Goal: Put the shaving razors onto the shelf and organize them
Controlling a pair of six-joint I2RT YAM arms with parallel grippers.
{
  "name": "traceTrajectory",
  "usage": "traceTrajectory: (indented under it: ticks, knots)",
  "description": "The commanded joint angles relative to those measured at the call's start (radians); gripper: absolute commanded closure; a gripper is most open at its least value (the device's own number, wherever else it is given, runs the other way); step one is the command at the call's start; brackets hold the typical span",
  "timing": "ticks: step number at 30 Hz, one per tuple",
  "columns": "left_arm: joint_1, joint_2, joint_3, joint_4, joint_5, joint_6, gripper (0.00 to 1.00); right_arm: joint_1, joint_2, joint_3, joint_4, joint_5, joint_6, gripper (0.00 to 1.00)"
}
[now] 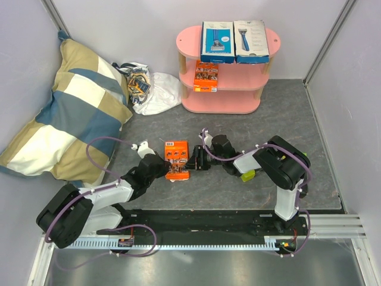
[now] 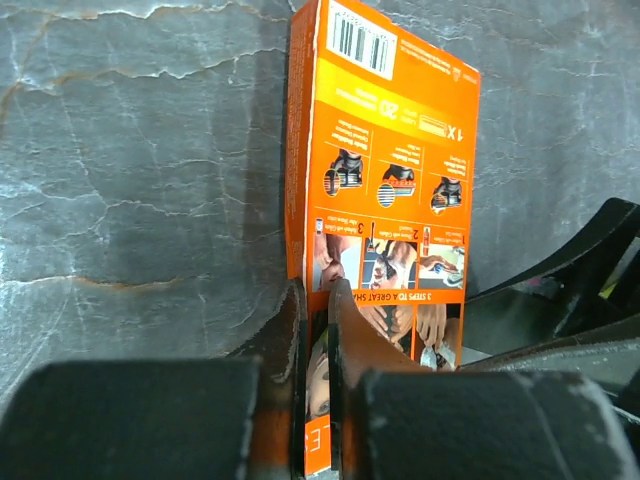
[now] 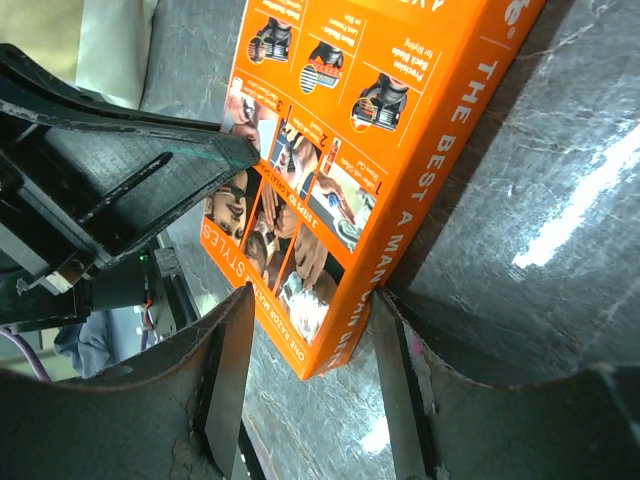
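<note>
An orange razor pack (image 1: 177,159) is at the middle of the grey floor, between the two arms. My left gripper (image 1: 162,164) is shut at its left edge; the left wrist view shows both fingers (image 2: 352,330) pinching the pack (image 2: 385,160), which lies flat. My right gripper (image 1: 194,159) is open, and its fingers (image 3: 228,370) straddle the pack's corner (image 3: 330,200) with a gap on one side. The pink shelf (image 1: 229,102) stands at the back, with a blue box (image 1: 216,42) and a white box (image 1: 250,40) on its top board and a second orange pack (image 1: 206,76) on the middle board. The lime-green-and-black box is partly in view beneath my right arm, and the black box is out of view.
A white plastic bag (image 1: 156,90) of small colourful items lies left of the shelf. A large checked pillow (image 1: 65,113) fills the left side. White walls close in the back and sides. The arms' base rail (image 1: 202,229) runs along the near edge.
</note>
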Motion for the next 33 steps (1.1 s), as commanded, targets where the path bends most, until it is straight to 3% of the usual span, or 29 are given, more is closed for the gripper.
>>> traceTrajectory:
  ticks: [1, 9, 18, 21, 25, 33]
  knots:
    - [-0.034, -0.014, 0.001, 0.042, 0.152, 0.023, 0.98, 0.028, 0.005, -0.024, -0.009, 0.028, -0.009, 0.41]
    - [-0.034, -0.089, 0.075, 0.005, 0.155, 0.027, 0.98, -0.026, -0.153, -0.048, -0.178, 0.156, -0.034, 0.38]
    - [-0.032, -0.117, 0.075, 0.015, 0.205, -0.008, 0.98, -0.058, -0.113, -0.139, -0.063, 0.107, 0.067, 0.37]
    - [-0.034, -0.123, 0.056, 0.042, 0.214, -0.029, 0.98, -0.073, -0.098, -0.205, 0.078, 0.065, 0.139, 0.38]
    - [-0.034, -0.157, 0.037, 0.066, 0.224, -0.053, 0.98, -0.108, -0.062, -0.291, 0.430, 0.001, 0.264, 0.37]
    - [-0.034, -0.240, 0.006, 0.112, 0.240, -0.073, 0.98, -0.121, 0.031, -0.335, 0.774, -0.064, 0.407, 0.36]
